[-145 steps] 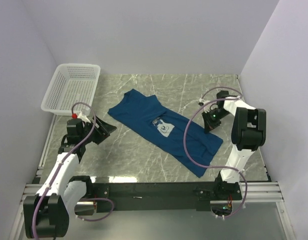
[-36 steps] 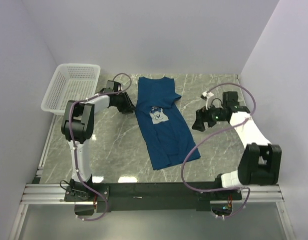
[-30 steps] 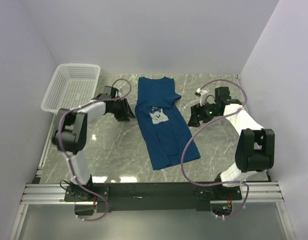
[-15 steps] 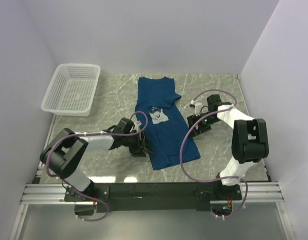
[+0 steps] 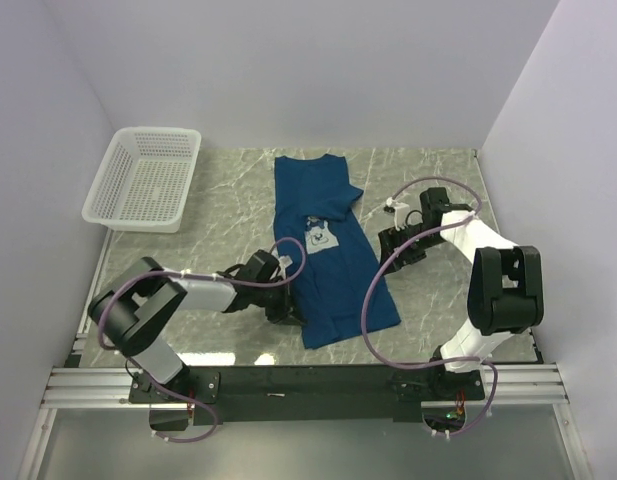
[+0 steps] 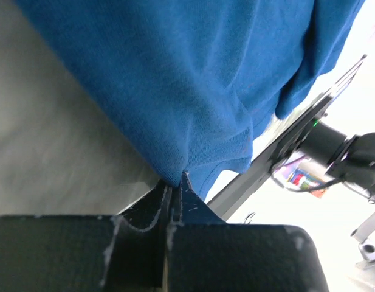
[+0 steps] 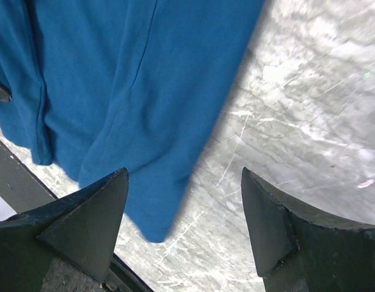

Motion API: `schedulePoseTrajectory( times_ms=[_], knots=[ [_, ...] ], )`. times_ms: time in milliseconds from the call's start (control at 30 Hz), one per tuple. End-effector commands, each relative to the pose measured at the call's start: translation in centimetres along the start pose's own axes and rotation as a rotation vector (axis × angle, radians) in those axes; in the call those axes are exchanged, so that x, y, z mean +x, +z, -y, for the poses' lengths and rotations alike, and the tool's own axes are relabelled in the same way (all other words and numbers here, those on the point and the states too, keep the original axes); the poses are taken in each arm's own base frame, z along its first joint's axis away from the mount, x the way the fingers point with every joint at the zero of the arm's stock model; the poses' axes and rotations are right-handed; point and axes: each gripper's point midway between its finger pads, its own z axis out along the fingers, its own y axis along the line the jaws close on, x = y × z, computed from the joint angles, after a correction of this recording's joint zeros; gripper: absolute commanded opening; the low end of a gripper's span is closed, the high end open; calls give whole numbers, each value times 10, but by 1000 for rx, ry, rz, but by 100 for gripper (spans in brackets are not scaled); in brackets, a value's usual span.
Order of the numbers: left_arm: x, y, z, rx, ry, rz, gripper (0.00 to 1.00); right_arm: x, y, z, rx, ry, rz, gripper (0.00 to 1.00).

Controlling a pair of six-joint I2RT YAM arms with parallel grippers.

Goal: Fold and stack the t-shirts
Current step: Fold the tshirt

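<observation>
I see the left gripper [image 5: 286, 306] low on the marble table [image 5: 228, 230] at the near left corner of the navy t-shirt [image 5: 333, 270], its jaws closed tight with a fold of the hem pinched between them; the left wrist view confirms cloth caught at the fingertips. The t-shirt lies flat at mid-table, hem towards me, collar at the far end, pale print facing up. Further out, the right gripper [image 5: 398, 243] hovers just beside the shirt's right edge, jaws spread wide and holding nothing. A white mesh basket [image 5: 158, 132] sits at the far left, well apart.
</observation>
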Motion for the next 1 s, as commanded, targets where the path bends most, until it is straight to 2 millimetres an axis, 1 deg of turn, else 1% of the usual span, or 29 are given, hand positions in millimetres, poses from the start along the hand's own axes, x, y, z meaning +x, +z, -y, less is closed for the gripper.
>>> schedulePoseTrajectory(
  times_ms=[0, 33, 67, 100, 133, 167, 200, 233, 267, 300, 333, 367, 400, 433, 467, 533, 567, 600, 633, 667, 700, 733, 767, 800, 833, 867, 900, 933, 967],
  knots=[
    [31, -14, -27, -77, 16, -66, 2, -32, -20, -3, 18, -58, 89, 81],
    [33, -18, -24, -69, 21, -66, 6, -38, -18, -3, 4, -30, 101, 81],
    [35, -20, -24, -65, 24, -73, 9, -50, -18, -1, 2, -30, 132, 81],
    [38, -22, -24, -61, 28, -77, 10, -72, -22, 2, 8, -35, 178, 81],
    [42, -25, -26, -72, 22, -92, 13, -82, -16, 8, 14, 59, 187, 82],
    [41, -29, -22, -60, 33, -85, 20, -100, -15, 15, 29, 84, 224, 82],
    [43, -32, -23, -75, 31, -89, 22, -132, -24, 18, 38, 154, 282, 82],
    [43, -37, -20, -68, 45, -79, 25, -139, -9, 30, 31, 221, 266, 82],
    [44, -40, -20, -76, 62, -82, 30, -154, -6, 33, 17, 240, 286, 82],
    [45, -43, -19, -87, 66, -85, 32, -183, -14, 33, -4, 284, 339, 82],
    [42, -48, -16, -87, 81, -66, 34, -189, 3, 38, -29, 319, 319, 82],
    [42, -51, -15, -88, 99, -65, 41, -212, -2, 41, -24, 314, 361, 82],
    [40, -54, -9, -82, 114, -53, 42, -220, 2, 43, -18, 323, 363, 82],
    [41, -61, -9, -93, 120, -51, 44, -224, 13, 51, -14, 357, 352, 82],
    [39, -64, -9, -104, 149, -36, 47, -237, 10, 58, 31, 353, 384, 82],
    [30, -78, 3, -102, 199, 22, 48, -244, 18, 69, 49, 412, 399, 82],
    [22, -85, -5, -168, 219, 75, 51, -246, 21, 72, 58, 428, 405, 81],
    [12, -93, 1, -179, 235, 129, 54, -252, 20, 77, 76, 459, 418, 80],
    [4, -106, 9, -170, 256, 196, 57, -248, 30, 82, 75, 487, 401, 78],
    [-9, -116, 7, -211, 255, 274, 62, -248, 34, 85, 70, 504, 398, 78],
    [-14, -123, 10, -214, 253, 319, 65, -247, 40, 85, 63, 526, 391, 77],
    [-19, -135, 17, -193, 257, 381, 69, -242, 50, 88, 61, 544, 374, 75],
    [-22, -141, 18, -188, 239, 417, 73, -238, 56, 92, 63, 556, 365, 75],
    [-27, -147, 21, -182, 232, 460, 74, -238, 59, 93, 64, 575, 362, 73],
    [-27, -155, 28, -140, 220, 496, 75, -234, 67, 99, 72, 597, 349, 72],
    [-27, -157, 27, -128, 209, 512, 76, -236, 68, 100, 69, 606, 349, 72],
    [-28, -160, 30, -109, 201, 534, 76, -234, 75, 102, 62, 621, 338, 68],
    [-27, -166, 35, -78, 196, 559, 76, -234, 77, 103, 58, 632, 334, 66],
    [-25, -166, 32, -68, 172, 564, 76, -238, 78, 103, 49, 633, 343, 65]
  ],
)
